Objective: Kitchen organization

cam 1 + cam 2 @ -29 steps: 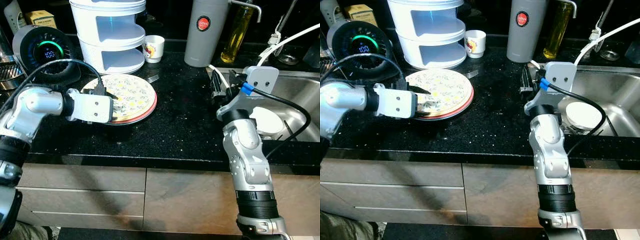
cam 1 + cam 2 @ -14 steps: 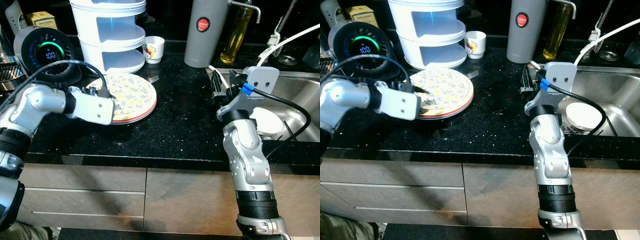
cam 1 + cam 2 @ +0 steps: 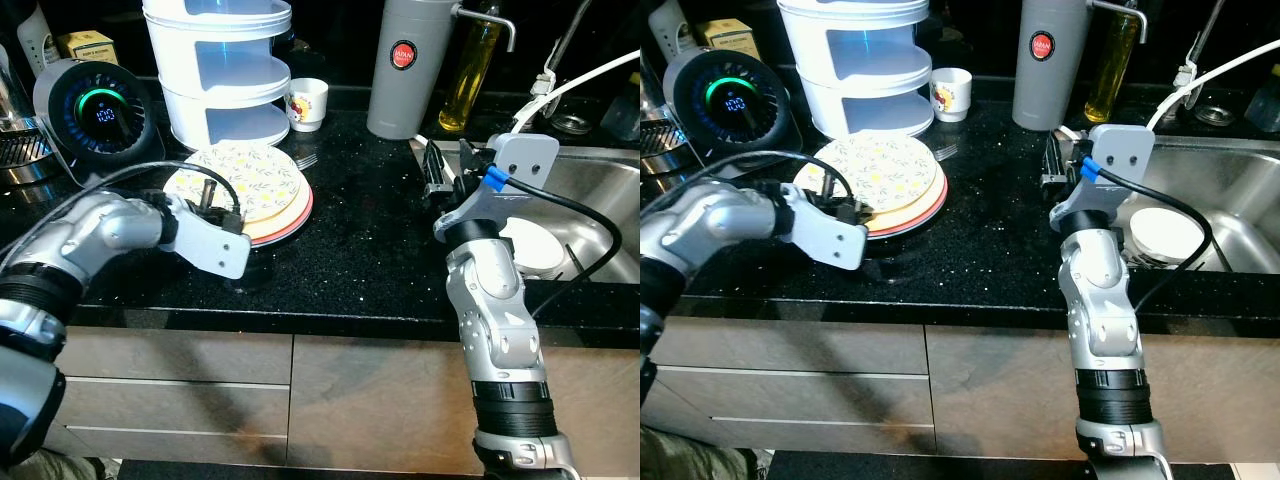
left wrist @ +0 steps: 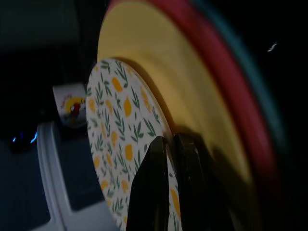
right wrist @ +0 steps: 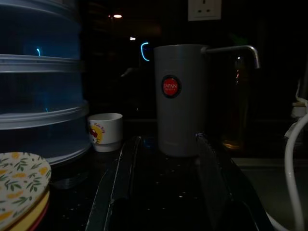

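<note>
A stack of plates sits on the black counter left of centre. On top is a floral plate, over a yellow plate and a red plate. My left gripper is shut on the floral plate's near rim, one finger above and one below, and that rim stands a little off the yellow plate. My right gripper hovers open over the counter by the sink's left edge, its fingers apart with nothing between them, pointing toward the grey flask.
Behind the plates stand a white tiered container, a small cup and a fork. A round gauge with a green ring is at the left. An oil bottle stands near the sink, which holds a white bowl.
My left wrist has dropped and swung toward the counter's front, staying on the floral plate's rim; the plate has shifted slightly. The right arm has not moved.
</note>
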Controlling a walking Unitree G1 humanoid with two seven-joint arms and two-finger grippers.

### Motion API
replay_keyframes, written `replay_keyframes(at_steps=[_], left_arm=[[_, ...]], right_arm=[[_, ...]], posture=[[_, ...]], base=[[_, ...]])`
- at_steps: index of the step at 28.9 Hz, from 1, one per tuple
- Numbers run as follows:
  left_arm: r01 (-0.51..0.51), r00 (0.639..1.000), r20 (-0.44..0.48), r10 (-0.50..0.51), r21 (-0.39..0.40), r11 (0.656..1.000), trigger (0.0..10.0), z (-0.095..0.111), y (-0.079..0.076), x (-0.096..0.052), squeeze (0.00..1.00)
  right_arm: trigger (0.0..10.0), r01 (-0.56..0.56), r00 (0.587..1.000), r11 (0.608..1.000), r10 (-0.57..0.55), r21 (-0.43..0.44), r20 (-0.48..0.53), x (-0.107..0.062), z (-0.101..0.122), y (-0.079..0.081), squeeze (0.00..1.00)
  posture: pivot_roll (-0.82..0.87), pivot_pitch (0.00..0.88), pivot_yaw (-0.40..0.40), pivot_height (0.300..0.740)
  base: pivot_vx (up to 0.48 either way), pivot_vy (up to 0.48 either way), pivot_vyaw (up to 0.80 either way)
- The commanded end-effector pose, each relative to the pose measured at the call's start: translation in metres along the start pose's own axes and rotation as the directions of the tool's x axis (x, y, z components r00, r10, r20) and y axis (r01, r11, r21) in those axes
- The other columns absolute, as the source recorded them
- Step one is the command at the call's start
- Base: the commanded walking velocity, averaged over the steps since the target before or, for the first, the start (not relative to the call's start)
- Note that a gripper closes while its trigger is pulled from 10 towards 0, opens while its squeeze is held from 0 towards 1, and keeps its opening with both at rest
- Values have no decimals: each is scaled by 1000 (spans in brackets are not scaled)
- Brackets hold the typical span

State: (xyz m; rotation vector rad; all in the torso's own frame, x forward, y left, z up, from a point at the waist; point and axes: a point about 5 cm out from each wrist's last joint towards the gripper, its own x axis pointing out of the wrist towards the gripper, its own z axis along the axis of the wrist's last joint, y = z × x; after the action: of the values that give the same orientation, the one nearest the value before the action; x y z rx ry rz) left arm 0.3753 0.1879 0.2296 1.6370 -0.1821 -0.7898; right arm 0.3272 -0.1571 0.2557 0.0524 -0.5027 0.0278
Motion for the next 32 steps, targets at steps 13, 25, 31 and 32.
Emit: replay_keyframes(at_steps=[13, 25, 31, 32], left_arm=[[-590, 797, 193, 572, 49, 806, 10000, 27, 78, -38, 0], [-522, 814, 316, 488, 30, 852, 10000, 45, 63, -37, 0], [-486, 828, 341, 446, 40, 873, 10000, 50, 52, -33, 0], [-480, 829, 347, 438, 42, 876, 10000, 52, 51, -32, 0]], right_arm=[[10000, 8, 1000, 1000, -8, 1, 6, 2, 0, -2, 0], [10000, -18, 1000, 983, 17, 183, 8, 8, 5, 3, 0], [10000, -190, 981, 890, 188, 414, 44, 8, 17, 20, 0], [10000, -225, 972, 848, 228, 481, 53, 8, 19, 25, 0]], posture=[[153, 22, -7, 740], [159, 16, -9, 740], [159, 16, -9, 740], [153, 16, -9, 740]], base=[[0, 0, 0], [0, 0, 0], [0, 0, 0], [0, 0, 0]])
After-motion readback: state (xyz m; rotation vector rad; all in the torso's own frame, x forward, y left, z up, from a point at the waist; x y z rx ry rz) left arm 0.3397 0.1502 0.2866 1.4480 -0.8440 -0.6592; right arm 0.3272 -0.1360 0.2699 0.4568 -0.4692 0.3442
